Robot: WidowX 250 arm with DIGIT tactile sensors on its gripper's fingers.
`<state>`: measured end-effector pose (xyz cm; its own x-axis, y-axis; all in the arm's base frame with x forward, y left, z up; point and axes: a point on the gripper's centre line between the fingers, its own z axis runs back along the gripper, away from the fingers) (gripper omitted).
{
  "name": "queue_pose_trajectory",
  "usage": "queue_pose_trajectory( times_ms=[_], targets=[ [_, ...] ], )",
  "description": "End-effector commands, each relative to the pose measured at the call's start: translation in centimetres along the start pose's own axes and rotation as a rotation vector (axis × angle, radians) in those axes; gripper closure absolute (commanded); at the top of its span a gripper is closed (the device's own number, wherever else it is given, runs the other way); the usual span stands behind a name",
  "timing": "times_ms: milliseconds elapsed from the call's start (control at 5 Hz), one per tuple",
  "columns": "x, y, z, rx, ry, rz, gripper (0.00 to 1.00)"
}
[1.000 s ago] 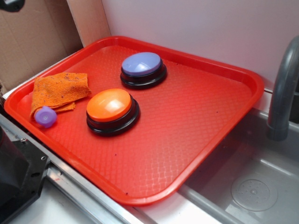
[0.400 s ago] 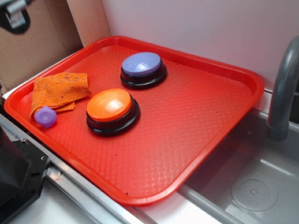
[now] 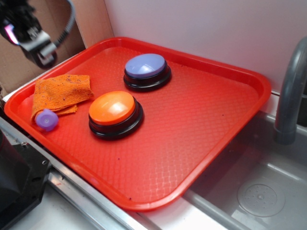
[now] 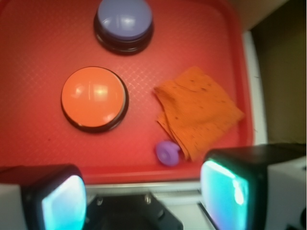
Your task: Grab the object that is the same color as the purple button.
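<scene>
A red tray [image 3: 230, 124] carries the orange button [image 3: 114, 113] near its middle and the purple button [image 3: 146, 70] toward the far edge. An orange cloth [image 3: 60, 93] lies in the left corner, with the small purple cap [image 3: 46, 119] touching its near edge. The gripper [image 4: 144, 191] hangs above that corner, fingers spread wide, holding nothing.

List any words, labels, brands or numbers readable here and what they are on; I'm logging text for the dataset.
None readable in either view.
Lavender-domed purple button: blank.
Orange-domed round button: blank.
Small lavender plastic cap: blank.
Folded orange cloth: no tag visible.
Textured red plastic tray: only a moulded pattern.
</scene>
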<state>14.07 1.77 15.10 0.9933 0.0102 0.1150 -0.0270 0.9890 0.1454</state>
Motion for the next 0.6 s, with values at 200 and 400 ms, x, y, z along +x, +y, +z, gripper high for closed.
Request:
queue_pose_trajectory(
  times_ms=[200,400],
  targets=[
    [-1.2,2.3,-7.9,0.029,0.097,0.058,0.0],
    [-2.0,3.1,-10.2,0.03,0.148,0.073,0.0]
  ],
)
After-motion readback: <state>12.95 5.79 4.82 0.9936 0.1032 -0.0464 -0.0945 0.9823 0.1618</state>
